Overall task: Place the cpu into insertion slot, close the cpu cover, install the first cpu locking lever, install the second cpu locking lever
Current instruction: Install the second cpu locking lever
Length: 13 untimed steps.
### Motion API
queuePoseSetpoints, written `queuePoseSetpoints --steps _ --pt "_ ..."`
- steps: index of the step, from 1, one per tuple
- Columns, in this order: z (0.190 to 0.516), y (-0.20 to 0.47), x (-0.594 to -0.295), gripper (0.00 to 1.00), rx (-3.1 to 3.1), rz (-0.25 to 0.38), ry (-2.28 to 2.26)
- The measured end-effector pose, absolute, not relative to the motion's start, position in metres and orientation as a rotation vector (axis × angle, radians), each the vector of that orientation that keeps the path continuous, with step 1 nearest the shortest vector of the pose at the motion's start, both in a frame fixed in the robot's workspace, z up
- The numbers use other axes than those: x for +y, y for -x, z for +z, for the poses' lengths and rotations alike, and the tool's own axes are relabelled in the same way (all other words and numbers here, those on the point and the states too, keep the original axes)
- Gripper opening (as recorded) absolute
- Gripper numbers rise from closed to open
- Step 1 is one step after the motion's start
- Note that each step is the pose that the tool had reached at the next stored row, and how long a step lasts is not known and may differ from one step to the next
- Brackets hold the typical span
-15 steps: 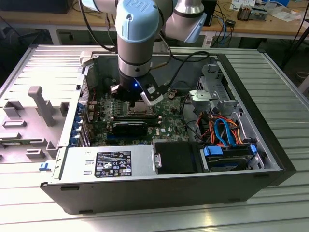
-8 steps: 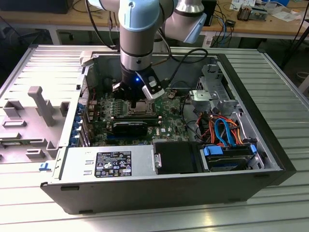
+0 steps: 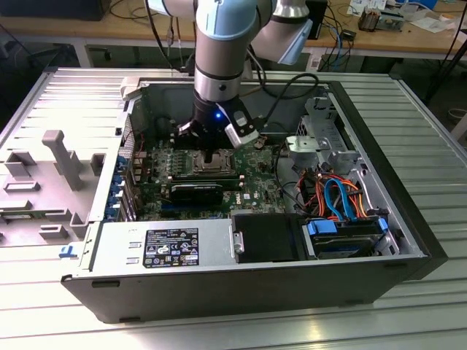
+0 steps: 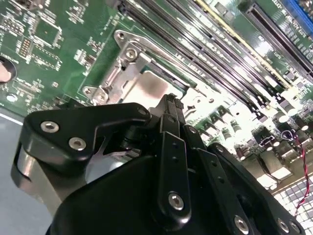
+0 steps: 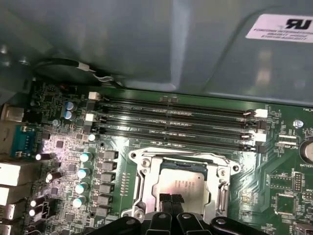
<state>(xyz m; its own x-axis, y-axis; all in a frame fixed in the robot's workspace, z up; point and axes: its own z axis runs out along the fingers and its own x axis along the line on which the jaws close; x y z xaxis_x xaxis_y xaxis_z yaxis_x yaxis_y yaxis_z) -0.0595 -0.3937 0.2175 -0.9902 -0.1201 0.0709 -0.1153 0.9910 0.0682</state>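
My black gripper (image 5: 171,199), fingertips pinched together on nothing, presses the dull silvery square cpu (image 5: 183,185) seated inside its thin silvery metal cpu cover (image 5: 146,181); judging by that, latching levers needs a precise hook.

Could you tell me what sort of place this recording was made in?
Probably an electronics lab or workshop. An open computer case lies on a metal table with its green motherboard exposed, the gripper sits over the cpu, and cluttered workbenches stand behind.

- The arm (image 3: 217,51) is a round grey tube with light blue caps.
- A small blue light glows on its wrist.
- The gripper (image 4: 171,105) is black, with shiny silver screws.
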Motion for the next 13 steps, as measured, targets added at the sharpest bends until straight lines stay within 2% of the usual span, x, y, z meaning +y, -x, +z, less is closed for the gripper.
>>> queuePoseSetpoints --steps 13 --pt "0.238 0.058 -0.393 0.11 -3.059 -0.086 -0.181"
